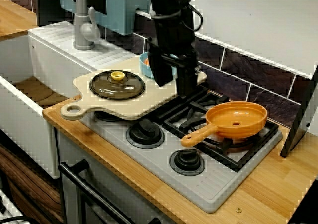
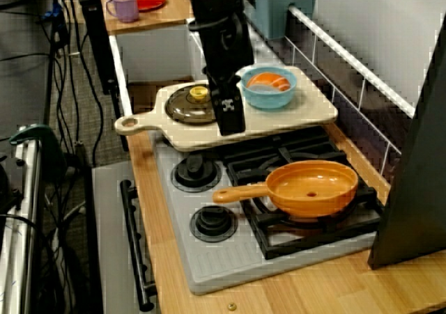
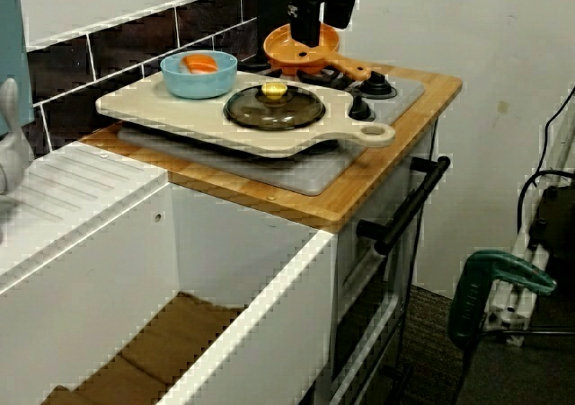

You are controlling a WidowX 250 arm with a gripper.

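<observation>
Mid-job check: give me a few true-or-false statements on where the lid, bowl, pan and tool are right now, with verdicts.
1. The lid lies flat on the cutting board. True.
2. The pan sits on the cutting board. False: it rests on the stove grate, off the board.
3. The bowl has something orange in it. True.
4. The tool grips the pan's handle. False: it hangs over the stove beside the board, apart from the pan.
5. The bowl stands on a bare burner. False: it stands on the cutting board, behind the lid.
</observation>
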